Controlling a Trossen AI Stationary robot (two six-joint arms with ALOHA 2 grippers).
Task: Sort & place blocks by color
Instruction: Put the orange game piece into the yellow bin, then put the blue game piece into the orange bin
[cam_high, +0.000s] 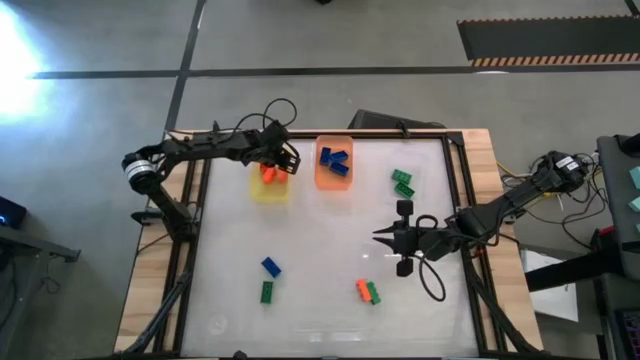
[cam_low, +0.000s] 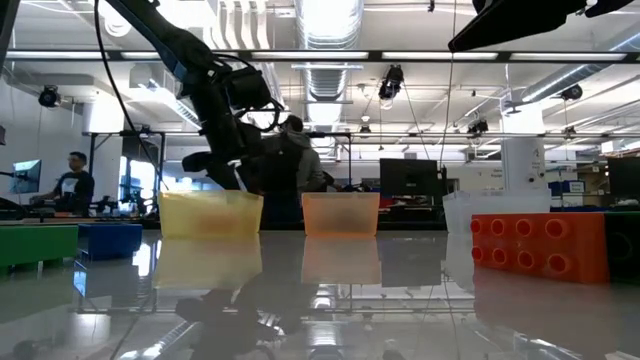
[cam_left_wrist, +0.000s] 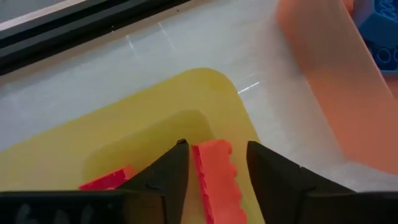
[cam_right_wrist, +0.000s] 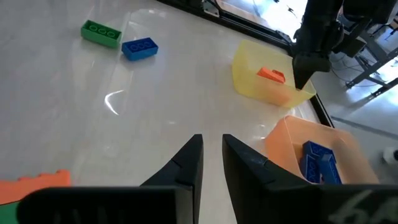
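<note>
My left gripper (cam_left_wrist: 217, 165) hangs over the yellow tray (cam_high: 268, 188) at the table's far left, fingers apart, with an orange block (cam_left_wrist: 214, 180) between them. A second orange block (cam_left_wrist: 107, 180) lies in that tray. The orange tray (cam_high: 334, 170) beside it holds blue blocks (cam_high: 334, 160). Two green blocks (cam_high: 403, 182) lie at the far right. A blue block (cam_high: 271, 266), a green block (cam_high: 267, 291) and an orange and green pair (cam_high: 367, 291) lie loose near the front. My right gripper (cam_high: 383, 237) waits mid-table, empty, fingers nearly together. My left gripper has its fingers on either side of the orange block's long sides (cam_left_wrist: 199, 162), pointing down into the yellow tray. A narrow gap shows on each side of the block, so I cannot tell whether a finger touches it.
A clear tray (cam_low: 470, 212) stands to the right of the orange tray. A black frame runs around the table's edges (cam_high: 455, 180). People show in the room beyond the table (cam_low: 75, 180). Free table surface lies between the trays and the loose blocks.
</note>
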